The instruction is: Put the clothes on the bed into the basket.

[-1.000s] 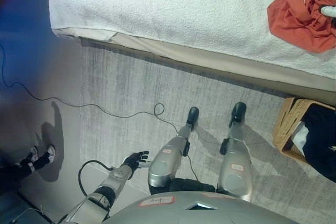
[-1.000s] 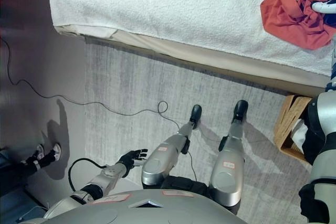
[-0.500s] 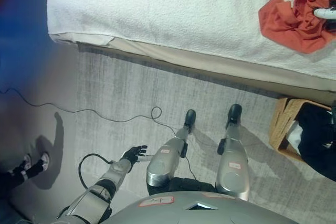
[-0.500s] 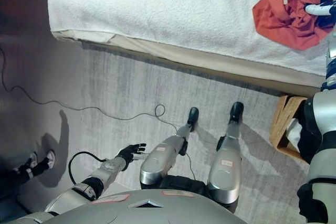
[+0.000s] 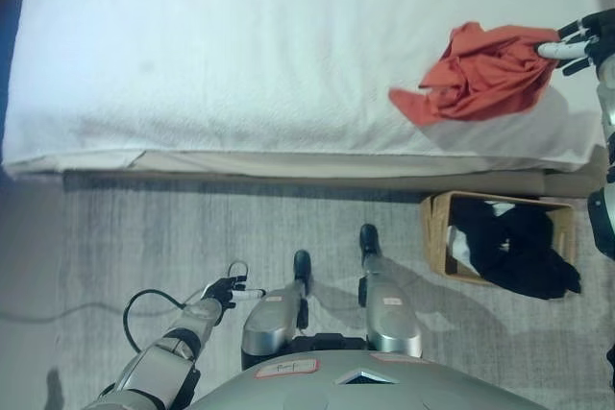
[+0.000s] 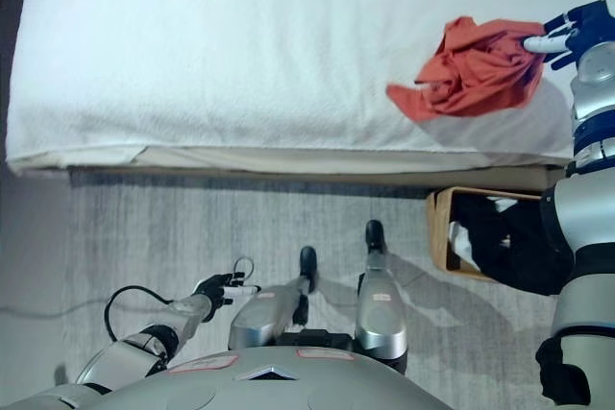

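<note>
**Lifting the orange cloth off the bed**

We were at the pick-up step. Our right hand (image 6: 569, 34) was stretched out over the bed (image 5: 240, 55), at the right edge of the orange cloth (image 5: 480, 74). Its fingers were closed rather than spread, with a white tip on the crumpled edge of the cloth. The cloth was pinched in the fingers, so we judged that it was gripped.

The cloth hung bunched from the right hand above the white cover, near the front edge of the bed and towards its right side, with one corner trailing left. It was the only garment we could see on or above the bed.

The basket (image 5: 437, 237) stood on the floor (image 5: 144, 237) just in front of the bed, almost directly below the cloth. Dark clothes (image 5: 519, 252) already filled much of it and hung over its far right rim, with a bit of white showing at its left side.

The next move, as we judged it, called for bringing the gripped cloth back over the bed's edge to drop into the basket. The cloth was loose and would sag and trail, so a hanging corner might catch the bed edge or fall outside the basket.

Our left hand (image 5: 223, 289) hung low by our side above the floor, fingers loosely relaxed, holding nothing. Nothing stood between cloth and basket.
</note>
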`<state>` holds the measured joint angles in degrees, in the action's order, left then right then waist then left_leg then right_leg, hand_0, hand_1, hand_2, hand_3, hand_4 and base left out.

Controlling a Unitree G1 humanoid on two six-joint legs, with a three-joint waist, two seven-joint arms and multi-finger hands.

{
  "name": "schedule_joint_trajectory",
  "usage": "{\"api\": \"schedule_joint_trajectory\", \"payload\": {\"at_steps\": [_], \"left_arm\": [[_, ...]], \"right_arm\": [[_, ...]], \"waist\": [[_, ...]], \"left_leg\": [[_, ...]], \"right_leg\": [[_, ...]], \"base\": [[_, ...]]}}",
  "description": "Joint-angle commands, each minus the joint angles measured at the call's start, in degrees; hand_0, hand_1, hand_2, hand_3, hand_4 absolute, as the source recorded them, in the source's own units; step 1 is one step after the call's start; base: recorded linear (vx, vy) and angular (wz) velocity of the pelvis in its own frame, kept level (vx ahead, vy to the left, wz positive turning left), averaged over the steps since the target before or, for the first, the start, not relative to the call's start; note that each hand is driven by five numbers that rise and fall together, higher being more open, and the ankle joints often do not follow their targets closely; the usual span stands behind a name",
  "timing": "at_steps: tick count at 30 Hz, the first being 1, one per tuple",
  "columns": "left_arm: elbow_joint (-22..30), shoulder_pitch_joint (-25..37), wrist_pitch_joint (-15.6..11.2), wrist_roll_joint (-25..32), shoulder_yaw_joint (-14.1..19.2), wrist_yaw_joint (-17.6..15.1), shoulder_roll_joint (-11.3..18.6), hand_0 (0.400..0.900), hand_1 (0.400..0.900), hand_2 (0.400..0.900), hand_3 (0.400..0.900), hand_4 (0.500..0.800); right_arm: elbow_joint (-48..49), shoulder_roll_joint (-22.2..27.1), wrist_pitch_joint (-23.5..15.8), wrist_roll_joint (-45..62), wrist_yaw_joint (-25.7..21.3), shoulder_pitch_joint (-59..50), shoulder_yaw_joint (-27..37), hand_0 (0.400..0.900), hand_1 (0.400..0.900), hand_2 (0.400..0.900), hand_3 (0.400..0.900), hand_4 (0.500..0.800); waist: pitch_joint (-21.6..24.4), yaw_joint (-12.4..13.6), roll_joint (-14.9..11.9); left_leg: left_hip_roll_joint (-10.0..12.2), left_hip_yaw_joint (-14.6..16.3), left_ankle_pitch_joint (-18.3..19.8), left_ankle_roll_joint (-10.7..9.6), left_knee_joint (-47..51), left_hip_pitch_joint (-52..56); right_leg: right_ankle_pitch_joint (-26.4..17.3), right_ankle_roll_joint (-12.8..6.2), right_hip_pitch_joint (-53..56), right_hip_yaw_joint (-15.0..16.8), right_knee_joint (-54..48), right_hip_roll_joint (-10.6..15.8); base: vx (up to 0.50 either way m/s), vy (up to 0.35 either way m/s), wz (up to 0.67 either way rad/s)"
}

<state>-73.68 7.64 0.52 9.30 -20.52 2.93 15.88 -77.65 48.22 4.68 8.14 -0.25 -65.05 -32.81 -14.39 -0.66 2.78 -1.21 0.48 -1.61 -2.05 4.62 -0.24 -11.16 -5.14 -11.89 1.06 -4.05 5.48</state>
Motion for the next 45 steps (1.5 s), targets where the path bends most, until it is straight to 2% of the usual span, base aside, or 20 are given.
{"api": "schedule_joint_trajectory", "payload": {"at_steps": [1,9,18,23,32,33,34,35,45], "left_arm": [[-4.7,-3.2,0.8,-2.5,-0.1,-0.7,4.3,0.900,0.900,0.900,0.900,0.800],[-5.8,-3.8,1.4,-3.4,1.8,-0.8,5.3,0.900,0.900,0.900,0.900,0.800],[-5.4,-4.2,1.2,-3.6,3.0,-1.2,6.8,0.900,0.900,0.900,0.900,0.800],[-5.0,-3.9,1.1,-3.6,2.9,-1.4,7.1,0.900,0.900,0.900,0.900,0.800],[-4.6,-3.5,1.1,-3.8,2.8,-1.7,6.9,0.900,0.900,0.900,0.900,0.800],[-4.6,-3.5,1.1,-3.8,2.8,-1.7,6.8,0.900,0.900,0.900,0.900,0.800],[-4.6,-3.5,1.1,-3.8,2.8,-1.7,6.9,0.900,0.900,0.900,0.900,0.800],[-4.6,-3.6,1.1,-3.8,2.9,-1.8,6.8,0.900,0.900,0.900,0.900,0.800],[-4.8,-3.4,1.3,-3.6,3.2,-1.8,6.7,0.900,0.900,0.900,0.900,0.800]], "right_arm": [[1.1,5.4,-2.5,-1.5,-1.2,-0.6,-2.5,0.400,0.400,0.400,0.400,0.500],[-0.6,9.6,-2.0,-2.2,-0.1,1.5,-1.0,0.400,0.400,0.400,0.400,0.500],[-3.4,13.1,-1.4,-2.9,0.1,3.9,1.3,0.400,0.400,0.400,0.400,0.500],[-3.8,13.9,-1.2,-3.0,0.1,5.7,2.9,0.400,0.400,0.400,0.400,0.500],[-3.6,14.6,-1.1,-2.4,0.1,8.3,5.3,0.400,0.400,0.400,0.400,0.500],[-3.6,14.8,-1.0,-2.5,0.2,8.8,5.4,0.553,0.553,0.553,0.553,0.592],[-3.6,14.8,-1.0,-2.5,0.2,8.8,5.5,0.553,0.553,0.553,0.553,0.592],[-3.3,14.9,-1.0,-2.2,0.1,9.1,5.9,0.900,0.900,0.900,0.900,0.800],[-3.1,15.6,-0.8,-1.7,0.2,10.3,6.7,0.900,0.900,0.900,0.900,0.800]], "waist": [[8.0,-0.5,-2.5],[11.2,-2.8,-4.1],[11.6,-4.9,-4.2],[11.6,-5.7,-3.8],[11.2,-6.1,-3.0],[11.1,-6.1,-2.8],[11.1,-6.1,-2.8],[11.1,-6.2,-2.7],[10.9,-6.0,-2.2]], "left_leg": [[1.1,2.8,10.7,-0.1,-6.6,1.6],[0.8,6.1,12.3,1.1,-6.2,6.0],[-0.3,9.6,13.8,2.4,-6.6,7.9],[-0.6,10.7,14.4,2.8,-7.3,8.4],[-0.7,11.0,14.6,2.7,-7.5,8.5],[-0.7,10.8,14.5,2.6,-7.4,8.5],[-0.7,10.8,14.5,2.6,-7.4,8.5],[-0.7,10.7,14.4,2.5,-7.4,8.4],[-0.5,9.7,13.8,2.2,-6.8,8.2]], "right_leg": [[5.3,-4.29,-0.9,1.3,4.8,2.6],[4.6,-5.34,1.0,4.3,4.9,1.6],[2.9,-6.50,0.3,7.4,4.9,1.0],[2.3,-6.88,0.3,8.1,4.7,0.9],[2.0,-6.95,0.2,7.9,4.5,1.1],[1.9,-6.91,0.2,7.7,4.4,1.2],[1.9,-6.91,0.3,7.6,4.4,1.2],[1.8,-6.90,0.3,7.6,4.4,1.2],[1.8,-6.46,0.5,6.7,4.1,1.6]], "base": [[0.05,0.065,-0.39],[0.01,0.058,-0.32],[-0.03,0.040,-0.34],[-0.01,0.018,-0.16],[0.00,-0.003,-0.03],[0.00,-0.014,0.06],[0.00,-0.019,0.08],[-0.01,-0.012,0.05],[-0.01,-0.014,0.05]]}}
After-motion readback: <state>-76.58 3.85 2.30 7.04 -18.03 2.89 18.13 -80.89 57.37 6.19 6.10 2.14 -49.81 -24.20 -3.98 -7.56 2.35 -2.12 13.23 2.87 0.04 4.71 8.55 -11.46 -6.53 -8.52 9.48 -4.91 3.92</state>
